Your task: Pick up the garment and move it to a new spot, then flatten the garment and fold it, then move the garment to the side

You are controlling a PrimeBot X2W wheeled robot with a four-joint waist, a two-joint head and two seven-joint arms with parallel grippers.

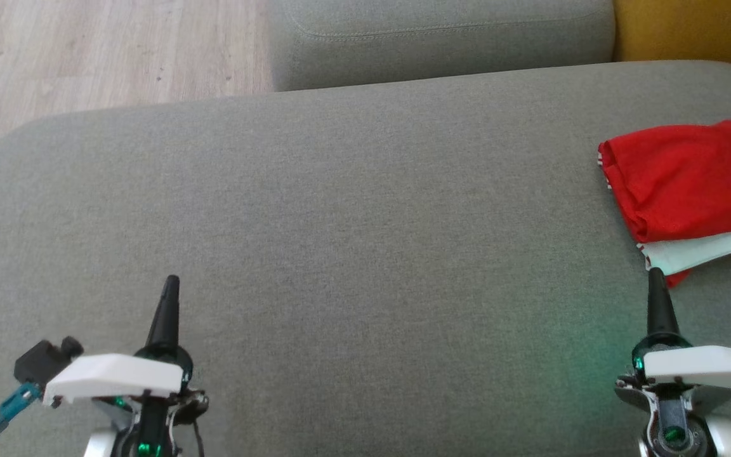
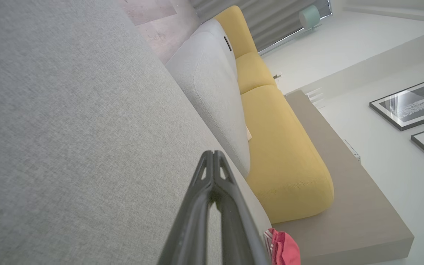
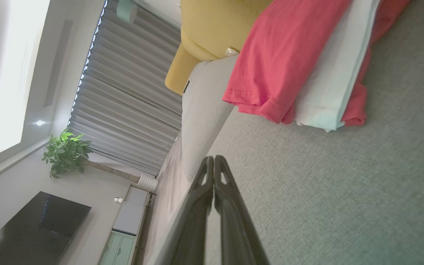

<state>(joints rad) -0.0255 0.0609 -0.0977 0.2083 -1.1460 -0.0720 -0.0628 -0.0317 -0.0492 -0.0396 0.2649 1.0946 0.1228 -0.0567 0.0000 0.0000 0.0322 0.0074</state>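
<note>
the folded red-and-white garment (image 1: 683, 184) is lying at the right end of the grey sofa cushion (image 1: 340, 222), while the left gripper (image 1: 172, 285) and right gripper (image 1: 656, 279) are hovering shut and empty. the right one is sitting just beside its white hem, so a careless swing is risking undoing the fold.

the surface is a wide grey fabric sofa seat (image 1: 340, 209). a folded red and white garment (image 1: 689, 178) lies near its right edge.
</note>
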